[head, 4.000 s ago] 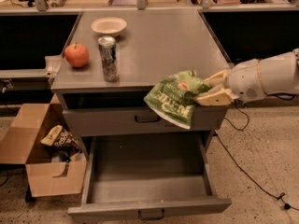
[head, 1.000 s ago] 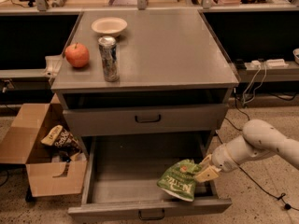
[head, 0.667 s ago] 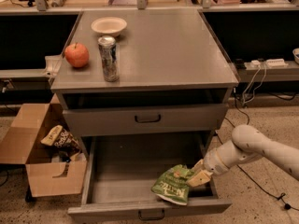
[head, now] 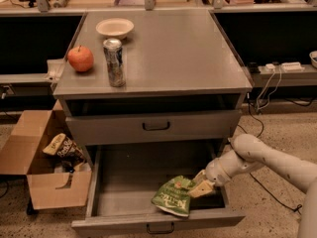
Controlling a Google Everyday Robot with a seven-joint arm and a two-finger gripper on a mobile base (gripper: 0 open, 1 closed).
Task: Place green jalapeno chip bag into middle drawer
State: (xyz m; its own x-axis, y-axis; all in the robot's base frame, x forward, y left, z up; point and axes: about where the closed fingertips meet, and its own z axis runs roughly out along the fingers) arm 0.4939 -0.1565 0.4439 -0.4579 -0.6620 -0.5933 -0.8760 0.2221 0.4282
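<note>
The green jalapeno chip bag [head: 173, 197] is a crinkly light-green foil bag with white lettering. It lies inside the open middle drawer [head: 124, 177], at its front right, close to the front wall. My gripper [head: 199, 187] reaches in from the right over the drawer's right side. Its tan fingers [head: 203, 188] are opening at the bag's right edge. The white arm [head: 262, 157] runs up and out to the right. The drawer's black loop handle [head: 160, 228] shows at the bottom edge.
On the grey cabinet top [head: 188, 53] stand a red apple [head: 80, 58], a drink can [head: 114, 62] and a white bowl [head: 114, 28]. The closed drawer front [head: 156, 126] sits above the open drawer. A cardboard box [head: 34, 167] with a brown-and-white snack bag [head: 62, 145] stands at left.
My gripper has carried the bag from in front of the cabinet top down into the open drawer. In the last second it moved the bag slightly left and lower, toward the drawer front.
</note>
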